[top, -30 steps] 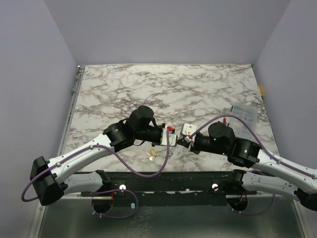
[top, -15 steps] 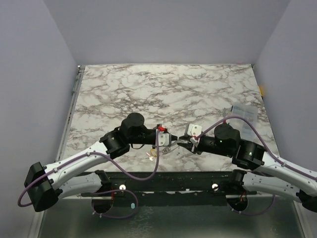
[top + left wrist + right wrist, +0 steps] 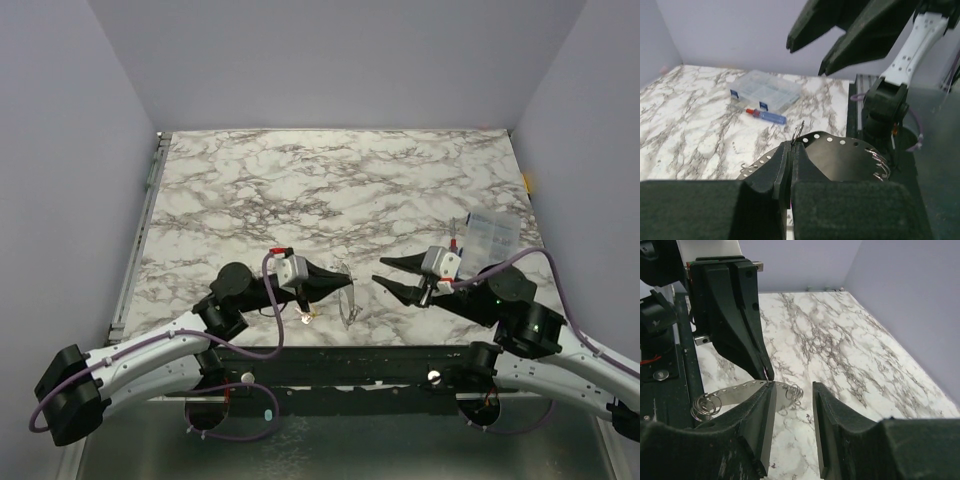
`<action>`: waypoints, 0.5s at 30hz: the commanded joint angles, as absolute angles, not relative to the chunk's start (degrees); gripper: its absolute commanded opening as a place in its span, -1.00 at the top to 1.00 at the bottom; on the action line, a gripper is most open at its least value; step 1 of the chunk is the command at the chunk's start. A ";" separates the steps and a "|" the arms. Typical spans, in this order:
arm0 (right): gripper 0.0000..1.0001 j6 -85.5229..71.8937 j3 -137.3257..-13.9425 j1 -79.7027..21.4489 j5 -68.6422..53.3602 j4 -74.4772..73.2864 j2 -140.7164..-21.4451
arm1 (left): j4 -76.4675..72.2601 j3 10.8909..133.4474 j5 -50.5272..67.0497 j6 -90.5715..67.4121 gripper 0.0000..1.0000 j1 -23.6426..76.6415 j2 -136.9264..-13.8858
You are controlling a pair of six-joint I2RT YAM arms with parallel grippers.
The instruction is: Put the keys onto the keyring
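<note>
My left gripper (image 3: 340, 282) is shut on the keyring (image 3: 799, 131), a thin wire loop that pokes up from between its fingertips. A large grey round disc (image 3: 840, 155) with rim holes and several spare rings hangs just beyond the tips; it shows edge-on in the top view (image 3: 347, 300). The keys (image 3: 305, 317), small and brass-gold, lie on the marble under the left gripper. My right gripper (image 3: 378, 271) is open and empty. It faces the left gripper from the right, with a small gap. In the right wrist view its left finger (image 3: 760, 425) sits beside the disc (image 3: 735, 390).
A clear plastic box (image 3: 492, 232) and a blue-and-red pen-like stick (image 3: 765, 115) lie at the right side of the marble table (image 3: 330, 180). The table's front edge and a black rail (image 3: 340, 360) run just below both grippers.
Both arms have moved up. The right gripper has moved right, away from the left gripper's tip. The left gripper still holds the ring and disc.
</note>
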State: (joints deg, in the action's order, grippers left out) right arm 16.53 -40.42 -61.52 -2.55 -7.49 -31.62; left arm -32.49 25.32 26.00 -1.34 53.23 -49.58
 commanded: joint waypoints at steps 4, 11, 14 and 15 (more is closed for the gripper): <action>0.15 13.98 -39.07 -61.79 -9.10 -3.13 -32.73 | -59.76 17.49 18.97 -20.29 1.00 53.20 -46.70; 0.17 16.15 -42.32 -61.79 -13.23 -2.27 -38.31 | -60.37 16.56 20.25 -18.91 1.00 53.19 -46.09; 0.19 17.79 -43.84 -61.79 -12.88 -3.19 -41.38 | -60.38 16.81 21.83 -17.74 1.00 53.22 -46.94; 0.20 17.99 -44.31 -61.79 -12.78 -3.77 -42.27 | -60.38 16.79 22.27 -17.55 1.00 53.18 -47.15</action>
State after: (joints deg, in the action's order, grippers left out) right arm 15.90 -41.43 -61.52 -10.98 -3.27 -39.42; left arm -55.92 16.25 20.95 -17.52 53.21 -46.94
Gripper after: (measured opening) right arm 0.408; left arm 0.017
